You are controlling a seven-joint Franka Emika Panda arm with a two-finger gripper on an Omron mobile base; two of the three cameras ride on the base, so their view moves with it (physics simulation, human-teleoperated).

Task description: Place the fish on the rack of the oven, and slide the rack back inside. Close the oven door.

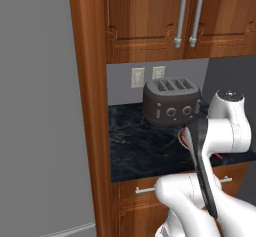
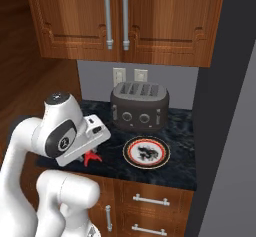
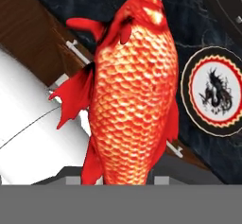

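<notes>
The fish [image 3: 134, 90] is red and scaly and hangs lengthwise in the hand view, head away from the hand. My gripper [image 3: 118, 178] is shut on its tail end, and the fingertips show on either side of it. In the right base view the fish [image 2: 91, 157] pokes out red below the gripper [image 2: 89, 152], held just above the front left of the dark counter [image 2: 180, 131]. The oven, its rack and the oven door are out of view.
A dark grey toaster [image 2: 140, 106] stands at the back of the counter under wooden wall cabinets [image 2: 150, 16]. A round red-rimmed white plate [image 2: 146, 151] lies in front of it, to the right of the fish. Drawers with bar handles [image 2: 151, 199] sit below. A tall grey panel [image 1: 35, 106] rises left.
</notes>
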